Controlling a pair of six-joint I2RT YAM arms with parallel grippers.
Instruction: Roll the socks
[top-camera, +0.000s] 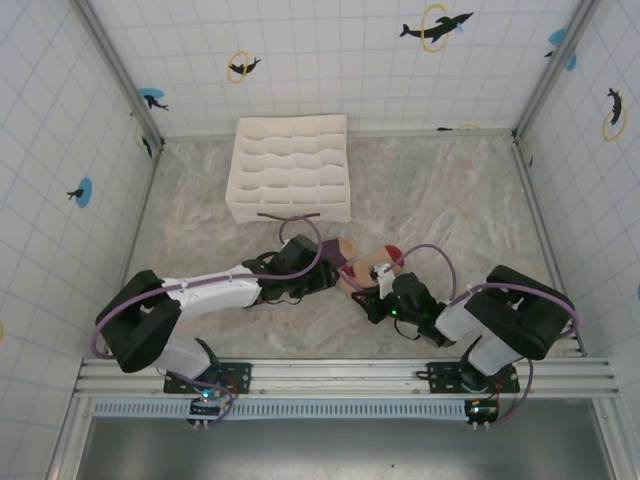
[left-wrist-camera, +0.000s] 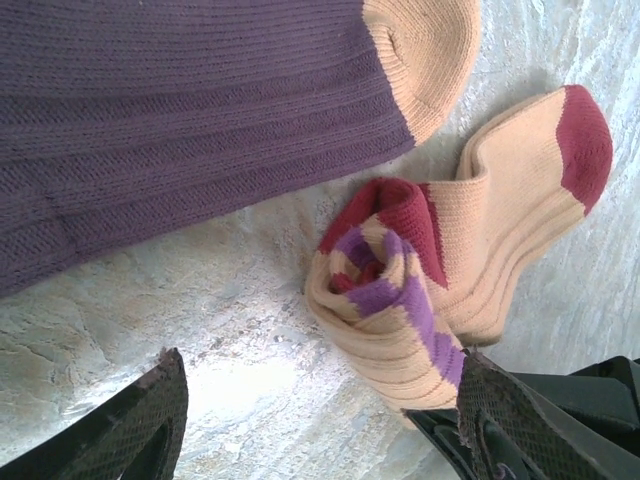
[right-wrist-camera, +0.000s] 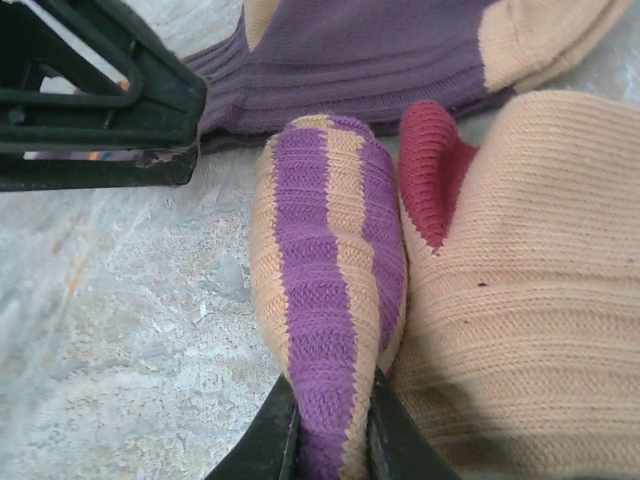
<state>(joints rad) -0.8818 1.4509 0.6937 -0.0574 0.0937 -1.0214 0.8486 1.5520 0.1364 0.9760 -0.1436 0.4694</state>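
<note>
Two robot arms are working over a marbled table (top-camera: 450, 200), meeting a little toward its near edge at the middle, where two small socks are lying side by side. The right gripper (right-wrist-camera: 325, 420) is clamping its fingers on the purple-and-tan striped cuff (right-wrist-camera: 320, 280) of the beige sock (left-wrist-camera: 500, 230). That cuff end is bunching into a loose first turn, while the foot and dark red toe are trailing flat on the table toward its right edge. The purple sock (left-wrist-camera: 180, 130), with its tan toe, is lying flat and unrolled just beside the beige one, on the side toward the far edge. The left gripper (left-wrist-camera: 320, 410) is hovering low over the bare table with its fingers spread wide and nothing between them, close to the beige roll. The task seems to be at an early stage: one roll is barely begun and loose, and the purple sock is not started. A white organiser box (top-camera: 290, 210) is sitting well apart at the far edge, out of the way. The likeliest obstruction is the two grippers crowding each other around the same small bundle.
</note>
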